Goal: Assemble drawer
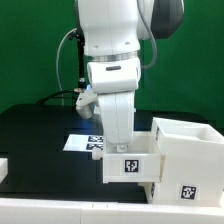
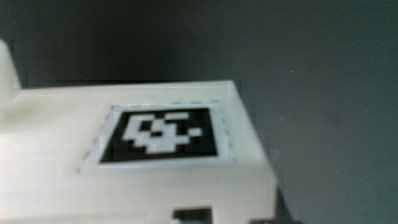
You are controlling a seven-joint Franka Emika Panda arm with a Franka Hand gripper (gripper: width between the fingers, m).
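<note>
One white arm (image 1: 112, 60) stood nearly upright over the black table (image 1: 40, 130), wrist pointing straight down at the drawer (image 1: 132, 165). Its gripper (image 1: 122, 143) reached down to the drawer's rear edge; whether the jaws were spread or closed, I could not tell. The drawer touched the white cube housing (image 1: 190, 155) on the exterior view's right, its tag (image 2: 164, 135) facing forward. Behind lay the marker board (image 1: 82, 143).

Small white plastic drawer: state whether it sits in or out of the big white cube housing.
Partly in: the small white plastic drawer still juts from the large white cube housing, tagged front showing.
</note>
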